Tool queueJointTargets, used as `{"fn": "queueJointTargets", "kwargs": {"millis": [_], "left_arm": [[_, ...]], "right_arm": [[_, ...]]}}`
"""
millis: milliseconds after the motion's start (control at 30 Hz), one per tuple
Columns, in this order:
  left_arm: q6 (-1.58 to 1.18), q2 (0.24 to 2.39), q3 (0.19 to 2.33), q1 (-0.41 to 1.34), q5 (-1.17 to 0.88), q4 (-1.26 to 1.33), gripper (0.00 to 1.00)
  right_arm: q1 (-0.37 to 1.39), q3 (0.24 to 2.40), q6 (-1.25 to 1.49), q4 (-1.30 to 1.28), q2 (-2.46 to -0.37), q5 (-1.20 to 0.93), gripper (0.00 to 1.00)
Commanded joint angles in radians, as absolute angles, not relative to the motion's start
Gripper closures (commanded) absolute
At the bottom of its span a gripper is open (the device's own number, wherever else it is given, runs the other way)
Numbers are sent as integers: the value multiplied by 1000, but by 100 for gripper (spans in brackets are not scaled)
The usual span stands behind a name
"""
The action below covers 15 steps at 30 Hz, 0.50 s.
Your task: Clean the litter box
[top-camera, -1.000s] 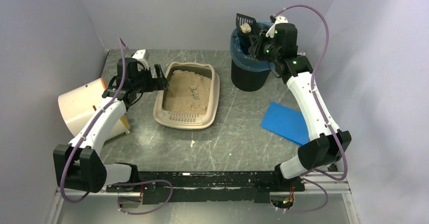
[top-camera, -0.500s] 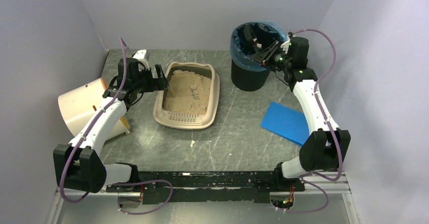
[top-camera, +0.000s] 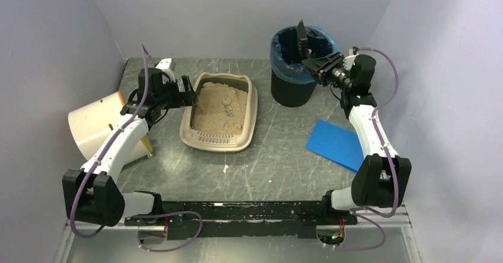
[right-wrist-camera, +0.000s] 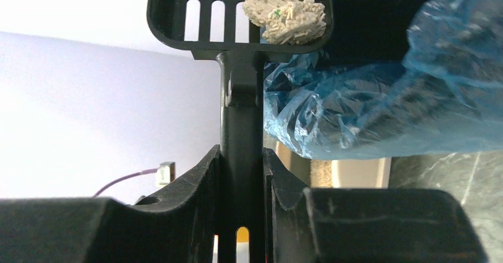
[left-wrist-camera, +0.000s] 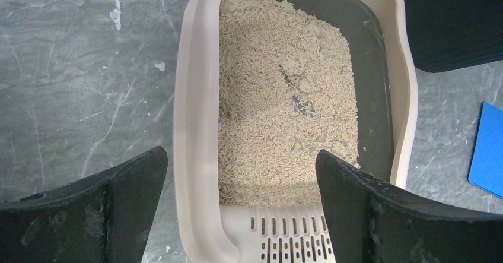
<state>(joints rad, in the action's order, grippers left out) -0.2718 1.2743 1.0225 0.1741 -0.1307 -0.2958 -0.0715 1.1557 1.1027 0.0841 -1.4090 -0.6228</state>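
The beige litter box (top-camera: 252, 105) sits mid-table, tan litter heaped inside and its slotted lip facing me. My left gripper (top-camera: 185, 93) hovers open over the box's left rim. In the left wrist view the rim (left-wrist-camera: 191, 126) runs between the wide-apart fingers of this gripper (left-wrist-camera: 240, 156). My right gripper (top-camera: 318, 63) is shut on the handle of a black slotted scoop (top-camera: 301, 37), turned on edge above the black bin (top-camera: 292, 88). In the right wrist view this gripper (right-wrist-camera: 241, 162) clamps the scoop handle, and a pale litter clump (right-wrist-camera: 286, 9) rests on the scoop head (right-wrist-camera: 204, 13).
The bin has a blue liner (right-wrist-camera: 391, 91). A blue sheet (top-camera: 335, 143) lies flat on the table at the right. A cream drum (top-camera: 95, 123) lies on its side at the left wall. A small crumb (top-camera: 225, 168) lies in front of the box.
The right arm has barely shifted but has tilted the scoop over the bin. The left arm has not moved.
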Motion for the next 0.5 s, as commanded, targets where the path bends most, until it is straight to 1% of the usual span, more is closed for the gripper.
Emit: {"fn": "queueJointTargets", "kwargs": {"millis": [0,100,233,467], "left_arm": [[-258,1264,1024,183,-113,-286,0],[-259,1261,1023,182,-112,-284,0],[-256,1258,1025,183,-105,-287,0],[-253,1253,1022,183,-100,-288,0]], "right_arm": [[-101,1103,1263,267,-1373,-701,100],[-110,1073,1328,314,-1363,-719,100],[-125,975,1490,486,-1343,-739,100],[-136,909,1684,696,-1366,-770,100]]}}
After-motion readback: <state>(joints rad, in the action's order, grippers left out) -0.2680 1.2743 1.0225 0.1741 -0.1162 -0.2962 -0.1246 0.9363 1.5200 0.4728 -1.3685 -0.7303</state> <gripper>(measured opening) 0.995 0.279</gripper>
